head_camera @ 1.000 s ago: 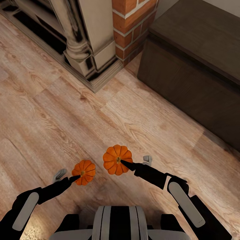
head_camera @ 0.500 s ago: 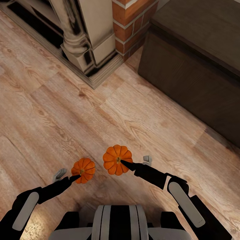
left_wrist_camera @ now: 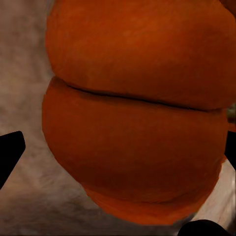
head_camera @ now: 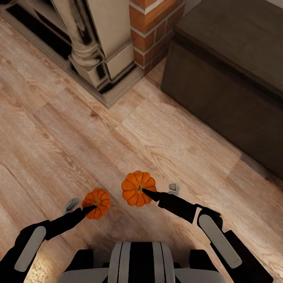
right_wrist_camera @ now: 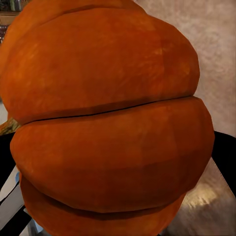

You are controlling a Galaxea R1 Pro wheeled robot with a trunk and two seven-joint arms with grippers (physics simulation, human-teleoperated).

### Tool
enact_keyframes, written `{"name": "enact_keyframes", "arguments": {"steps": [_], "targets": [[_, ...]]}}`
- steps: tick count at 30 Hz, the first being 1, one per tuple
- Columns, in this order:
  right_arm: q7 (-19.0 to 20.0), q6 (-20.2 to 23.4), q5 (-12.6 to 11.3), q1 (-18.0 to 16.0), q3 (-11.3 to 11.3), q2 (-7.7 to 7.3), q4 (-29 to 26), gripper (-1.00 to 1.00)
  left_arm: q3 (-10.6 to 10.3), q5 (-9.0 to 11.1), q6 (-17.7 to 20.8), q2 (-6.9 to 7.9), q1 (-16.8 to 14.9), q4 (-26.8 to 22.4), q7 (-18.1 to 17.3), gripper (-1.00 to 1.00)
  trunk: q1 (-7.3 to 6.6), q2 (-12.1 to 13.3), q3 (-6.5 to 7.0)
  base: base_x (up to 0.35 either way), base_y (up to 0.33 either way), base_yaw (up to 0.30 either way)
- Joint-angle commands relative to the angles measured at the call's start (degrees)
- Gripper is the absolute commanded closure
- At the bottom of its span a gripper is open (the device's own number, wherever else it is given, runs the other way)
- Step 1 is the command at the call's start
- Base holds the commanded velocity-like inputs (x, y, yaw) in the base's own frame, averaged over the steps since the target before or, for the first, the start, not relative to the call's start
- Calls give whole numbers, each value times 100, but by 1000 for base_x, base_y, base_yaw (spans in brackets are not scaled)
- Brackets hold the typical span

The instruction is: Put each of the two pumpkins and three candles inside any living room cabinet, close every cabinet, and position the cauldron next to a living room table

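1. Orange, ribbed pumpkins sit one in each hand above the wooden floor [head_camera: 78,129]: the left pumpkin [head_camera: 96,203] is clamped in the left hand [head_camera: 91,207], the right pumpkin [head_camera: 138,188] in the right hand [head_camera: 146,191].
2. Head view: both pumpkins appear from above, stems upward, near each other but apart, just ahead of the robot's trunk [head_camera: 139,261].
3. Wrist views: each shows its pumpkin's ribbed side at close range ( [left_wrist_camera: 135,118], [right_wrist_camera: 105,123]), with dark fingers [left_wrist_camera: 10,152] at the frame edges.
4. Head view alone shows the surroundings: the dark-brown cabinet [head_camera: 232,78] stands ahead to the right, its front shut; a brick column [head_camera: 151,29] and a pale fireplace surround [head_camera: 98,47] stand ahead to the left.
5. Bare floor lies between the pumpkins and the cabinet's front edge.
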Motion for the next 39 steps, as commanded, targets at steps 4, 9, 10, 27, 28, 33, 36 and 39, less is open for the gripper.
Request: {"name": "enact_keyframes", "arguments": {"steps": [4,9,10,27,28,33,36,39], "targets": [[-4,18,-30,-3,3,-3,-1,100,26,-186,-7,-2,-4,-2,-7,-100,2,-1,-2,92,-1,0],[-4,18,-30,-3,3,-5,1,100,26,-184,-7,-2,-4,-4,-9,-100,2,-1,-2,151,0,0],[-4,18,-30,-3,3,-5,0,100,26,-185,-7,-2,-4,-4,-10,-100,2,-1,-2,54,0,0],[-4,18,-30,-3,3,-5,0,100,36,-182,-5,7,3,-13,-12,100,2,-1,-2,4,0,0],[-4,18,-30,-3,3,-5,1,100,35,-183,-6,7,2,-13,-13,100,2,-1,-2,0,0,0],[-4,19,-30,-3,3,-5,2,100,36,-181,-5,14,1,-10,-14,100,2,-1,-2,0,0,0],[-4,18,-30,-3,3,-5,2,100,38,-183,-4,16,1,-5,-15,100,0,0,20,0,0,0],[-4,20,-30,-3,3,-5,2,100,37,-183,-5,16,3,-4,-15,100,-3,2,42,0,0,0]]}}
